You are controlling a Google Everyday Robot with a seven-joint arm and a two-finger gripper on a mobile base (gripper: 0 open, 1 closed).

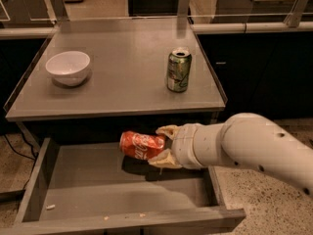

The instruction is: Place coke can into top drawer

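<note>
Robot arm reaches in from the right w/ its gripper (162,146) pinching the coke can (141,145), one finger above & one below the can's right end; can lies on its side, seemingly held just over the floor of the open top drawer (34,185), shadow beneath, below the table (122,89) front edge. Prob. light, thin-walled, smooth, so easy to dent or let slip; safest hold is across the mid body w/ a moderate squeeze. Drawer holds only a few pale crumbs (50,207); on the table a white bowl (68,66), apparently empty, & an upright green can (178,70).
</note>
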